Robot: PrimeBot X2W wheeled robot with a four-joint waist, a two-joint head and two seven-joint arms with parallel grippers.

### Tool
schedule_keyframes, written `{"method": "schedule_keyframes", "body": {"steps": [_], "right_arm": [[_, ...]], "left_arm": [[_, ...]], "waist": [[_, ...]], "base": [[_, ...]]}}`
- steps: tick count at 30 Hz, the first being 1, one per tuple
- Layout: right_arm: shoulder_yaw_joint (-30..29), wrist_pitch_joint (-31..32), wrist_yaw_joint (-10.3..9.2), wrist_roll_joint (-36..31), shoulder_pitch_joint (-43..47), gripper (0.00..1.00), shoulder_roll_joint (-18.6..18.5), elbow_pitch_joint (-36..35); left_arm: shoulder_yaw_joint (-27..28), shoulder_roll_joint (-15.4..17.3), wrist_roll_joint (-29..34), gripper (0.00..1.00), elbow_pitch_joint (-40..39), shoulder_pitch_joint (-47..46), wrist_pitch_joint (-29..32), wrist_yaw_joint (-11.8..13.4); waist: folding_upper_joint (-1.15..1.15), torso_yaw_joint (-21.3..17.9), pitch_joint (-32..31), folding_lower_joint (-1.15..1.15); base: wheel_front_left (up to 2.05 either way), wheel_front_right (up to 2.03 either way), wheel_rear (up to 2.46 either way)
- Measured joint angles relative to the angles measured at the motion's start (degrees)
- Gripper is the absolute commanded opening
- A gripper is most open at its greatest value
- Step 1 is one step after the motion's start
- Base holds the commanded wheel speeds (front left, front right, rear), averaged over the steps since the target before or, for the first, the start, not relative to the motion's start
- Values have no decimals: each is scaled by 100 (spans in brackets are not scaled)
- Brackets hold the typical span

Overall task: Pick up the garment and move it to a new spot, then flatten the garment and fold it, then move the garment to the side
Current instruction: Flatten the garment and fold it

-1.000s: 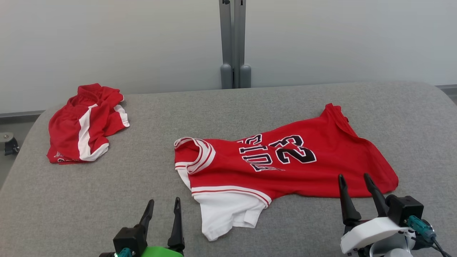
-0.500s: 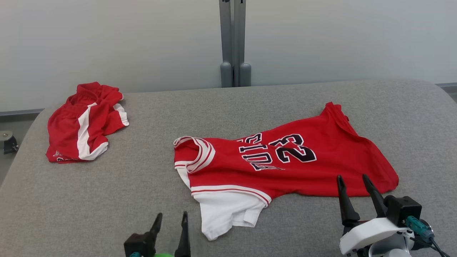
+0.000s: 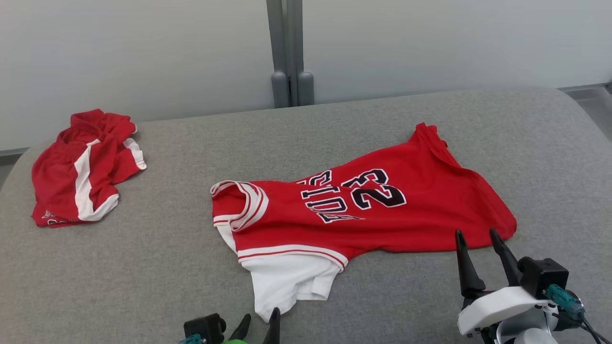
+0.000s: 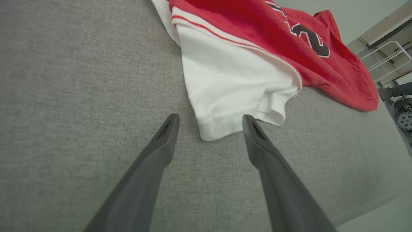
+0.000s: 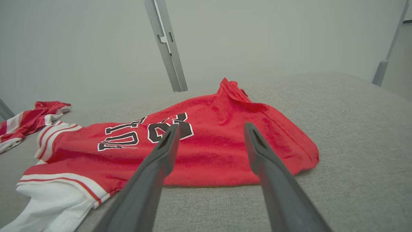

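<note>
At the lower centre of the head view, the left end effector has crept rightward. Its open fingers now bracket the white sleeve corner of the red jersey, which lies mid-frame on the grey worktop. The right end effector hovers open at the jersey's lower-right edge, so pickup looks imminent.

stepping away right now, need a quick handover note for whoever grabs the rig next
Claws: the left claw is open and empty, low over the table, its tips just short of the white sleeve. The right claw is open and empty, at the near edge of the hem end.
Things: the red jersey lies rumpled and unfolded mid-table, number side up. The red shorts sit bunched at the far left, apart from it.
Done: no grasp yet.
Left: grip the jersey, lift and move it, flatten, fold, then set it aside.
</note>
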Motion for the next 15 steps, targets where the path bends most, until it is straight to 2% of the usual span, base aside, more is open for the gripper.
{"method": "schedule_keyframes", "body": {"steps": [7,8,9,10,15], "right_arm": [[-90,-1,0,-23,-10,100,-1,9],[-116,-1,0,-27,-11,100,0,9],[-146,-1,0,-52,-11,100,-1,9],[-190,-1,0,-63,-12,100,0,10],[-580,2,0,-166,-11,100,-1,174]], "left_arm": [[-162,-1,-488,99,379,-219,-129,78],[-192,-1,-512,66,423,-262,-176,77],[-229,0,-525,23,453,-303,-230,73],[-261,-1,-572,0,458,-344,-283,40],[-335,-2,-584,0,448,-508,-517,-11]], "waist": [[0,-254,114,0],[0,-280,134,0],[0,-297,155,0],[0,-308,177,0],[0,-233,216,0]], "base": [[0,0,0],[0,0,0],[0,0,0],[0,0,0],[0,0,0]]}}
